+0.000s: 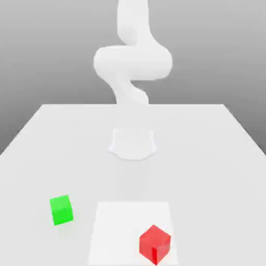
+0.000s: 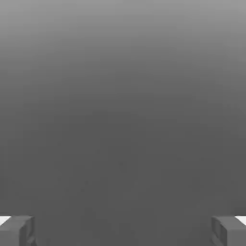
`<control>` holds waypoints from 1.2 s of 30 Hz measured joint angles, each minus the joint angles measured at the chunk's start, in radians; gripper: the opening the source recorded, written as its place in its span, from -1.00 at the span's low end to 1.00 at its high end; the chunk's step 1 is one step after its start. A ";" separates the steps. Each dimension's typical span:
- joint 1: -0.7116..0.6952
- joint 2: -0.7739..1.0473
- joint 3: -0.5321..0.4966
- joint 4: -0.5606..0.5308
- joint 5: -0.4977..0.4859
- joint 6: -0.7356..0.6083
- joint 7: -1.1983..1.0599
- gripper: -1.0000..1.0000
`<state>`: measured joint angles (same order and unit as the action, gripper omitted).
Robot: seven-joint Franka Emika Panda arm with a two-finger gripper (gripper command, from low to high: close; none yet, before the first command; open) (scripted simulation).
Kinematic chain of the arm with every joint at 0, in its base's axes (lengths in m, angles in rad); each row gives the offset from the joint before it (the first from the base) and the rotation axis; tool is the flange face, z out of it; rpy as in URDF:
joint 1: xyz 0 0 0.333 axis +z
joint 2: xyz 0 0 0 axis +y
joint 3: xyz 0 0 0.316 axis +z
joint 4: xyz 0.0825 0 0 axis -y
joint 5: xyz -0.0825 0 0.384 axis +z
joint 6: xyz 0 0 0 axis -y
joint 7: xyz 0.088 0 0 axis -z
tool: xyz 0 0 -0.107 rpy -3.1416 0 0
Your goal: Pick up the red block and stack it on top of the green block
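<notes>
The counter point(image 1: 47, 135) is a plain white surface carrying the arm point(image 1: 132, 62) and both cubes. The arm rises from its base point(image 1: 132, 143) at the counter's far middle and folds upward out of the exterior view; its hand end is raised well above the work surface.

The tool point(image 2: 123, 230) appears in the hand view as 2 grey fingertips point(image 2: 17, 230), 1 at each side edge of that picture, with a broad gap between them. State: spread wide, holding nothing. Between the fingertips there is grey background alone, so the tool is judged not to be aimed at the counter at this moment.

The red block point(image 1: 155, 244) rests on the counter at the near edge, on a lighter square patch point(image 1: 111, 228), turned so that 1 vertical edge faces the exterior camera. The green block point(image 1: 62, 210) rests toward the exterior view's left of the red block, well apart from it and slightly farther back.

Controlling relation: the red block lies below the tool and forward of the arm base, toward the near edge of the counter. Judged requirement: tilt the tool down, travel outward and descend, then align the 2 fingertips with 1 pair of parallel faces, since the cube sits rotated. A cube has no long axis; either face pair serves.
</notes>
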<state>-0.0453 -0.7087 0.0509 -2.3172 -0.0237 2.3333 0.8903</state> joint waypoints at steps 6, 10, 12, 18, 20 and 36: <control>-0.096 0.225 0.112 -0.042 -0.069 0.081 0.229 0.00; -0.142 0.372 0.167 -0.069 -0.119 0.133 0.382 0.00; -0.158 0.445 0.188 -0.082 -0.143 0.159 0.457 0.00; -0.173 0.661 0.215 -0.123 -0.189 0.239 0.665 0.00; -0.173 0.729 0.220 -0.138 -0.187 0.267 0.721 0.00; -0.094 1.086 0.151 -0.151 -0.220 0.501 0.916 -1.00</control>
<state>-0.1391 0.3778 0.2019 -2.4681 -0.2435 2.8341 1.8065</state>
